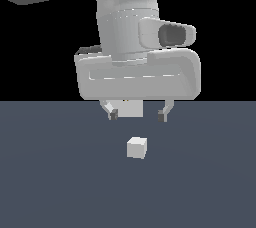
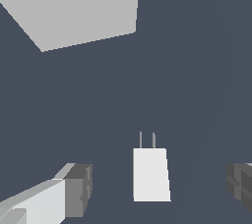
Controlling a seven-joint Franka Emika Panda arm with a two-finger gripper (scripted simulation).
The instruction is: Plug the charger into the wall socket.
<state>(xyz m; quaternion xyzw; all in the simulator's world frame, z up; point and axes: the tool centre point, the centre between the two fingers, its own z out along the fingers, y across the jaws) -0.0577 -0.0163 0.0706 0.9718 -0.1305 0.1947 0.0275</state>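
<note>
The charger (image 1: 136, 147) is a small off-white cube lying on the dark blue-grey floor, below the open gripper. In the wrist view the charger (image 2: 151, 174) shows two thin prongs pointing toward the wall socket (image 2: 78, 14), a flat white panel with two yellowish slots. In the exterior view only a sliver of the wall socket (image 1: 131, 108) shows behind the hand. My gripper (image 1: 137, 116) hangs open above the floor, higher than the charger and holding nothing. Its dark fingertips (image 2: 78, 188) stand on either side of the charger in the wrist view, apart from it.
The large grey hand and wrist (image 1: 137, 74) fill the upper middle of the exterior view. The dark floor (image 1: 60, 182) spreads around the charger, with black background above its far edge.
</note>
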